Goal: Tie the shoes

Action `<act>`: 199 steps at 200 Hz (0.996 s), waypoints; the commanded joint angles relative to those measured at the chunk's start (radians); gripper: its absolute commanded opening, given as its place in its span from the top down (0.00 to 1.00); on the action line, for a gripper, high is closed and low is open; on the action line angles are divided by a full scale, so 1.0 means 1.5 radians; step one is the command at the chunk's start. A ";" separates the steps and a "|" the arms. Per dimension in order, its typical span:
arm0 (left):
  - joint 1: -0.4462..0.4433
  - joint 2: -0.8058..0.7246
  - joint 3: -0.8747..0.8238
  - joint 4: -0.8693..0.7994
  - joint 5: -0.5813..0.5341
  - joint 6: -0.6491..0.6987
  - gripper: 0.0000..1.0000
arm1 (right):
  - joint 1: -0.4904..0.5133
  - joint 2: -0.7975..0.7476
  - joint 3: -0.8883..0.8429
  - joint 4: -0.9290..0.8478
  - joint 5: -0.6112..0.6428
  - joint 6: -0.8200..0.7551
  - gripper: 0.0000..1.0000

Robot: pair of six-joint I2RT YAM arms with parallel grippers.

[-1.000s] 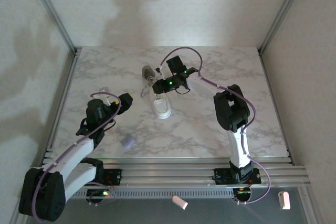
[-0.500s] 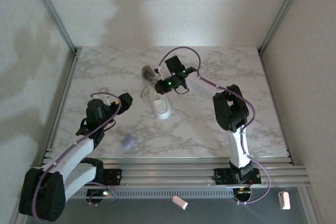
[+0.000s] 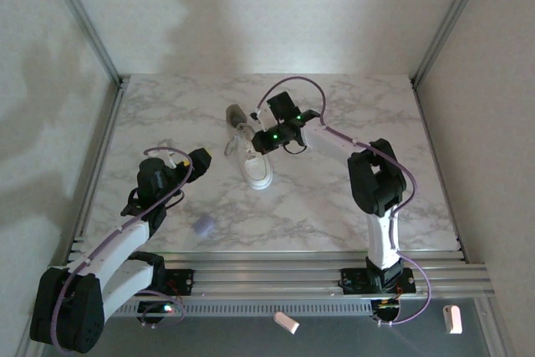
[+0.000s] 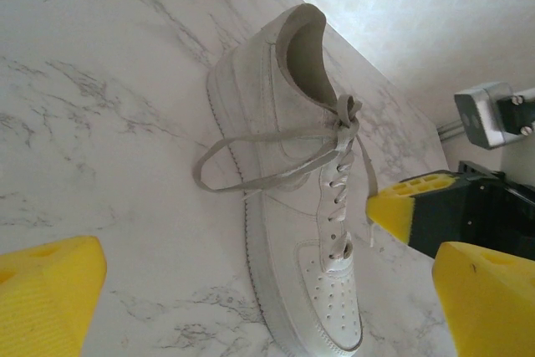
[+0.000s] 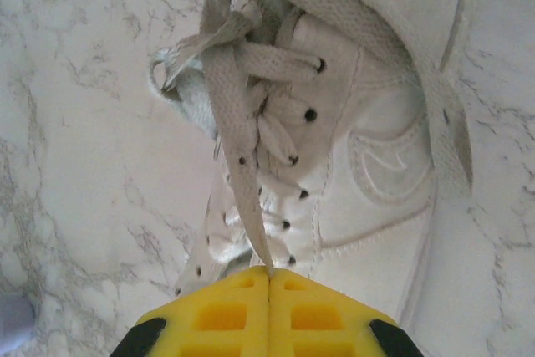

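One lace (image 5: pixel 242 181) is running along the shoe (image 5: pixel 376 165) into the right fingers (image 5: pixel 226 315), which are pinching it shut; the open left fingers (image 4: pixel 50 290) are hovering farther off.

The left arm (image 3: pixel 125 244) and right arm (image 3: pixel 378 232) are built of black joint housings and white links; a lilac cable (image 3: pixel 294 79) is looped along each; green lights (image 3: pixel 274 134) are lit near the right wrist; yellow fingers (image 5: pixel 209 319) with square recesses are fitted to the right tool (image 5: pixel 269 283); similar yellow ones are fitted to the left tool (image 3: pixel 205 156).
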 commanded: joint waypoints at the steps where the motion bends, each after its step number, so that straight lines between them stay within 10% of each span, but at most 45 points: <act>1: 0.005 0.007 0.009 0.025 0.017 0.006 0.00 | 0.004 -0.046 -0.029 -0.011 0.027 -0.018 1.00; 199: 0.001 0.091 0.027 0.038 0.013 0.015 0.05 | 0.021 -0.176 -0.233 -0.069 0.112 -0.020 1.00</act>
